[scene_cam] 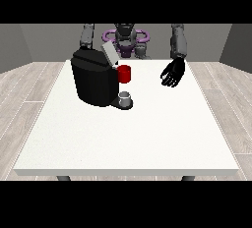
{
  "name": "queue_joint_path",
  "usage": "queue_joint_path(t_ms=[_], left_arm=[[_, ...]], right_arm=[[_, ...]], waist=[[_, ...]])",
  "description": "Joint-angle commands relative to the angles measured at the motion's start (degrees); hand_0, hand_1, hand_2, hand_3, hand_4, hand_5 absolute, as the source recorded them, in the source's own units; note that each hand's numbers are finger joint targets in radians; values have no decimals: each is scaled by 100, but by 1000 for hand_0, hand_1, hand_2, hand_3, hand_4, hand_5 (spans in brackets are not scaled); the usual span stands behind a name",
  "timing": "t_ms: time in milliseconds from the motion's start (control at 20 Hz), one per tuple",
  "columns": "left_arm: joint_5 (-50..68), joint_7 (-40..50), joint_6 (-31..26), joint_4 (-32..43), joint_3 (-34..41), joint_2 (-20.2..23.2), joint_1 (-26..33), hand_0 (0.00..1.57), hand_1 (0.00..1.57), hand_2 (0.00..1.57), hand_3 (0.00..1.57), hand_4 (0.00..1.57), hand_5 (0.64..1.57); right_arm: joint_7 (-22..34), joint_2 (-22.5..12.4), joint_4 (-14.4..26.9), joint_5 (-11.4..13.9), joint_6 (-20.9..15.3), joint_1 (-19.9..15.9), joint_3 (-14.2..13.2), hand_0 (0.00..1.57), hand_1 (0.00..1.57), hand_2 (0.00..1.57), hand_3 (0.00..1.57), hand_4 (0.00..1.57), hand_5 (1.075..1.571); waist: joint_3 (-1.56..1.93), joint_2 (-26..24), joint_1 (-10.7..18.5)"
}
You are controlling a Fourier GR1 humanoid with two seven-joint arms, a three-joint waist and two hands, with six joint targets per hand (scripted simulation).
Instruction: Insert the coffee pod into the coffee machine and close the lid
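Note:
A black coffee machine [93, 80] stands on the white table [128, 138], left of the middle. Its grey lid [109, 52] is tilted up and open. A red round holder [125, 73] sticks out of the machine's right side. Below it, a small grey pod-shaped cup [126, 97] stands on the machine's low black base. The hand at the view's right [173, 73] hangs open above the table, well to the right of the red holder and touching nothing. The arm at the view's left [87, 36] comes down behind the machine, which hides its hand.
The robot's torso [126, 40] stands behind the table's far edge. Wooden floor surrounds the table.

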Motion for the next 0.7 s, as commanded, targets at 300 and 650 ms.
queue_joint_path(t_ms=[300,650], left_arm=[[-1038,174,-117,541,-601,3,-132,757,757,928,769,348,1571],[-1289,62,-29,1136,-417,-305,-506,909,909,1050,956,411,1571]], right_arm=[[-346,-204,586,-282,223,-147,-318,0,0,0,0,0,1571],[-385,-125,793,-313,137,-189,-314,0,0,0,0,0,1571]], waist=[[2,-35,32],[0,-195,24]])
